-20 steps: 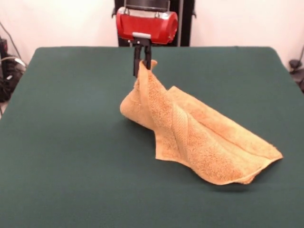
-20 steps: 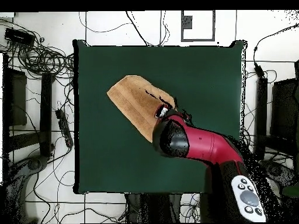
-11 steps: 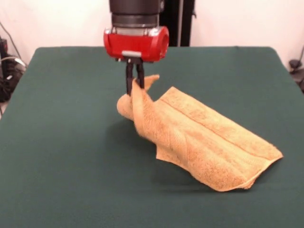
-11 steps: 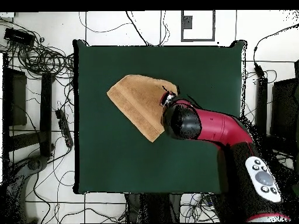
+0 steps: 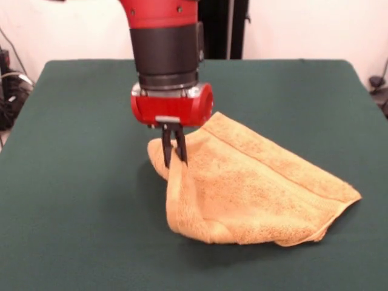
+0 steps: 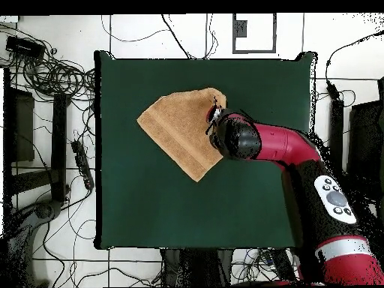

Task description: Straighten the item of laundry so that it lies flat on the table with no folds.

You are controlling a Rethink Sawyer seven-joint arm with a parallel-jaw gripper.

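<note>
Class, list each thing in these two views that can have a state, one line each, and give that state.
Towel: folded over, raised at one edge, not flat.
Gripper: shut on the towel's raised edge, fingers pinching it.
Table: bears the towel; green top otherwise bare.

Place: robotics lab.
Evidence: red Sawyer arm at a green-topped table; tangled cables on the tiled floor around the table.
</note>
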